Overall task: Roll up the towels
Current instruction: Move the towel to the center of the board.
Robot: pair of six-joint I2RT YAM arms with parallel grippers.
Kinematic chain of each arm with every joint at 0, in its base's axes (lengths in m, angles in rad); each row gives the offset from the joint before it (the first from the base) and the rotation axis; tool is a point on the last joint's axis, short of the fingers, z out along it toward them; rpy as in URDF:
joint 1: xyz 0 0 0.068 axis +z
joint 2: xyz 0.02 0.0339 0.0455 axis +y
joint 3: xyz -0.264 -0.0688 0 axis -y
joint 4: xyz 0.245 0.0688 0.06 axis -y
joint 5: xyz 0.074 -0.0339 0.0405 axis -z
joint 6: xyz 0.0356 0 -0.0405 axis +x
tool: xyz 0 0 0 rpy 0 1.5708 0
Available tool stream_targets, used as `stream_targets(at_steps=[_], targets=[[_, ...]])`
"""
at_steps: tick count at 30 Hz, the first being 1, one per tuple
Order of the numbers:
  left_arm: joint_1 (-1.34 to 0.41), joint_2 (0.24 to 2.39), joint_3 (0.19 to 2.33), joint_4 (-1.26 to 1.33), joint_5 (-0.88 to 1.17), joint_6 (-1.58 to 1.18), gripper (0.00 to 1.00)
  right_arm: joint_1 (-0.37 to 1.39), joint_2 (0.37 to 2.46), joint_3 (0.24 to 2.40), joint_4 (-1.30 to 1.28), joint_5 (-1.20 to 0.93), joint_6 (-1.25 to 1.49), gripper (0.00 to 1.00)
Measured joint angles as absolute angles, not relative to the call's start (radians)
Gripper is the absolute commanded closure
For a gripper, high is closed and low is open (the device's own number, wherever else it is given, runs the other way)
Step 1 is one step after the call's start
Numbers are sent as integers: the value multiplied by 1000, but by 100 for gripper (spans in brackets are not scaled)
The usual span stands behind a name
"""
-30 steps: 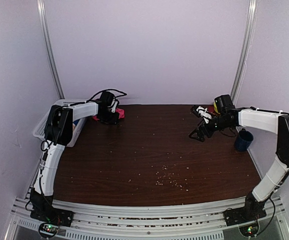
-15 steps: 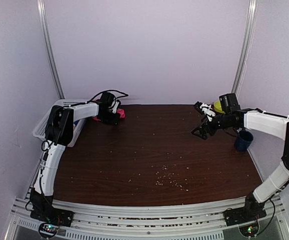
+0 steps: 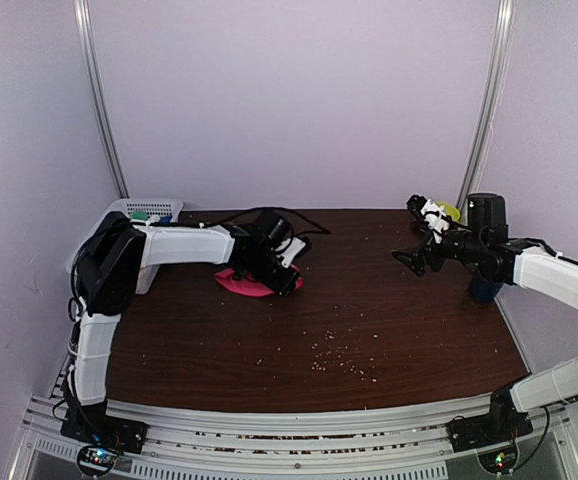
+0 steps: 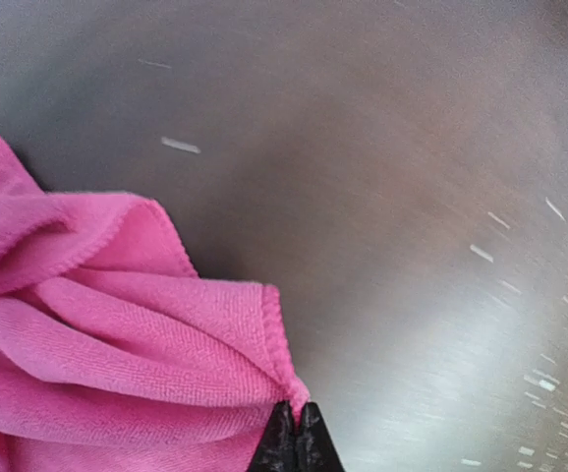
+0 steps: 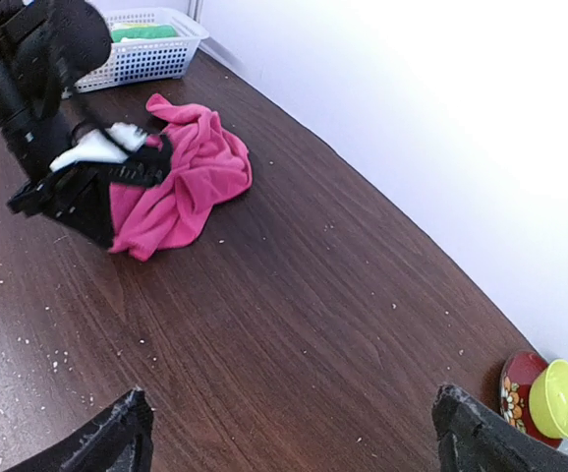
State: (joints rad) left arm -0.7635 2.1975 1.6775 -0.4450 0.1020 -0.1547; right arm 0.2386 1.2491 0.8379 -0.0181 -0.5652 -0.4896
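Brown table (image 3: 369, 310): pale crumbs (image 3: 334, 360) scattered, densest toward six o'clock. White mesh basket (image 3: 154, 210) at ten o'clock, against the wall. Yellow-green bowl (image 5: 557, 398) just beside a red patterned dish (image 5: 520, 388) at two o'clock. Dark blue cup (image 3: 483, 288) at three o'clock.

You're looking at a dark brown wood-grain counter (image 3: 369, 330) speckled with pale crumbs (image 3: 334, 360), boxed in by plain lilac-white walls (image 3: 299, 100). Two metal posts (image 3: 100, 100) rise at the back corners; a slotted aluminium rail (image 3: 299, 425) runs along your near edge.
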Motion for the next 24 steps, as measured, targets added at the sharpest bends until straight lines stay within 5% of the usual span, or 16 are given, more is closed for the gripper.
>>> stream_targets(at_steps=[4, 12, 24], targets=[[-889, 2167, 1558, -405, 136, -213, 58, 239, 1251, 845, -45, -613, -565, 3], [-923, 1946, 1352, -302, 140, -354, 4, 243, 1278, 845, -114, -692, -693, 5], [-789, 1644, 1122, -243, -6, -310, 2, 282, 1306, 845, -130, -700, -738, 7]])
